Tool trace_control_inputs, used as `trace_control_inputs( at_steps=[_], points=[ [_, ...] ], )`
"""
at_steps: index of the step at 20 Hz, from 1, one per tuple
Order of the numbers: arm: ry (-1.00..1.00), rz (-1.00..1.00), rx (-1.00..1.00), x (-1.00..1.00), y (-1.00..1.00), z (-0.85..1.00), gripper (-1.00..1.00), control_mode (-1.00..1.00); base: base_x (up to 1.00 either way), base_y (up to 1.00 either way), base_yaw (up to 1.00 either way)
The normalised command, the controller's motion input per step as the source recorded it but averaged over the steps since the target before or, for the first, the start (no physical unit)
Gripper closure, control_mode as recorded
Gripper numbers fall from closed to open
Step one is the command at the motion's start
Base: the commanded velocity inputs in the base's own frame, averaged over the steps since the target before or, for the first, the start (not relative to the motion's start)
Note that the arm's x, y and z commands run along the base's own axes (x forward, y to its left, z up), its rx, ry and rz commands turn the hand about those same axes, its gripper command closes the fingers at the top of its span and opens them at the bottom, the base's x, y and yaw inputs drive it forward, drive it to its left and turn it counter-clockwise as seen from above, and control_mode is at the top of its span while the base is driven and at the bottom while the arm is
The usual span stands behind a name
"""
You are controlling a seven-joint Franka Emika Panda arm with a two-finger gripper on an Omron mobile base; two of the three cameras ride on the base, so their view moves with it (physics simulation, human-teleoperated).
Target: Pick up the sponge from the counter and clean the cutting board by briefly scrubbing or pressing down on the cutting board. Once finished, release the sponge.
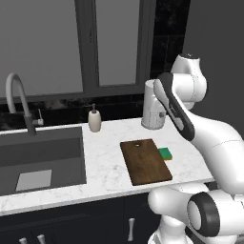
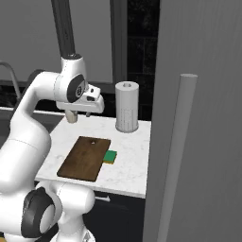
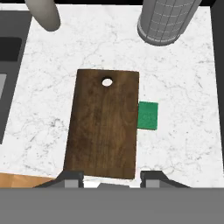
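White marble surface over dark cabinets, seen from the hand camera. Sponge, green, lies flat on the surface at 3 o'clock of the cutting board, touching its long edge. Board hole points toward 12 o'clock. Grey ribbed cylinder stands at 1 o'clock of the board, soap bottle at 11 o'clock, sink basin at 9 o'clock. Fingers hang above the board's near edge, spread wide open, grasping nothing; sponge untouched.
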Motion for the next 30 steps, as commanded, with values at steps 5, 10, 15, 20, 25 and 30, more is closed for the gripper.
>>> trace_control_inputs(
  at_steps=[5,10,15,20,25,30],
  points=[
    [0.00,0.00,0.00,-0.07,-0.28,-0.15,-1.00,-1.00,0.00,0.00,0.00],
    [0.00,0.00,0.00,-0.04,-0.41,-0.28,-1.00,-1.00,0.00,0.00,0.00],
    [0.04,-0.05,-0.08,0.00,-0.16,-0.29,-1.00,-1.00,0.00,0.00,0.00],
    [0.02,-0.07,-0.04,0.05,-0.14,-0.48,-1.00,-1.00,0.00,0.00,0.00],
    [0.02,0.00,0.01,0.06,-0.14,-0.48,-1.00,-1.00,0.00,0.00,0.00],
    [0.01,0.00,0.04,0.00,-0.03,-0.46,-1.00,-1.00,0.00,0.00,0.00]
  ],
)
